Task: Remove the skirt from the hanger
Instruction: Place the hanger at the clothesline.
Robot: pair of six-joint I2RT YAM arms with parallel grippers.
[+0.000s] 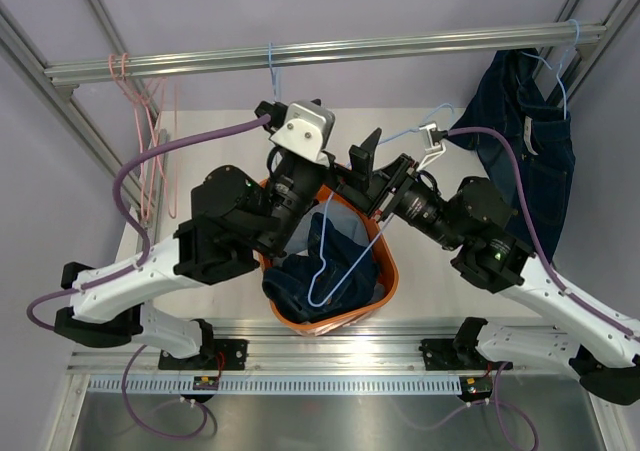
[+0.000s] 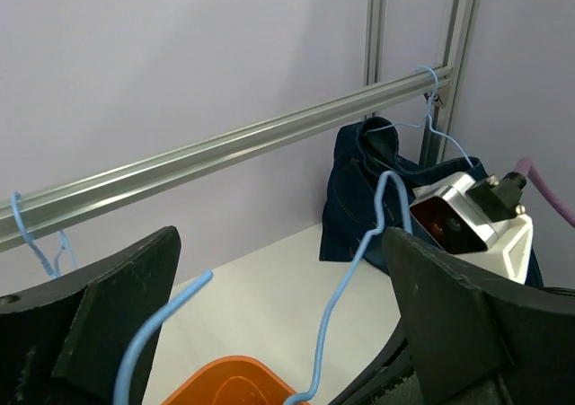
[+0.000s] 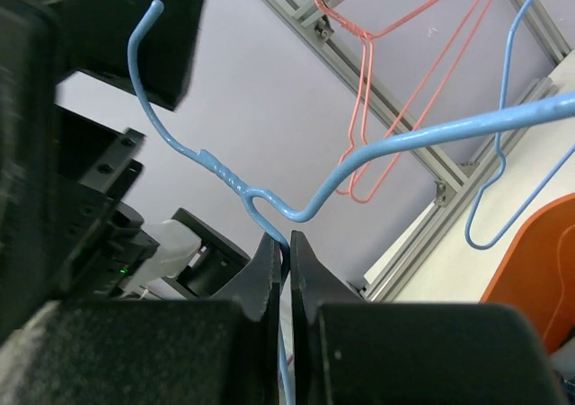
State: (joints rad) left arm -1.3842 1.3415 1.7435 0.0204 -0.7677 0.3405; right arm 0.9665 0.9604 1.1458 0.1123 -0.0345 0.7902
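My right gripper (image 3: pixel 287 243) is shut on a light-blue wire hanger (image 3: pixel 404 140) just below its twisted neck, holding it bare above the orange basket (image 1: pixel 388 279). My left gripper (image 2: pixel 280 270) stands open, its jaws wide on either side of that hanger's hook (image 2: pixel 355 270) without touching it. From above, both grippers meet over the basket, the right gripper (image 1: pixel 385 196) beside the left gripper (image 1: pixel 352 169), and the hanger's frame (image 1: pixel 312 299) hangs down below them. Bare pink wire hangers (image 1: pixel 140 121) hang on the rail at the left. The skirt is in the orange basket.
A dark blue skirt (image 1: pixel 300 271) lies crumpled in the orange basket. A dark navy denim skirt hangs on a light-blue hanger at the rail's right end. The metal rail (image 1: pixel 330 51) crosses the back, with frame posts at both sides.
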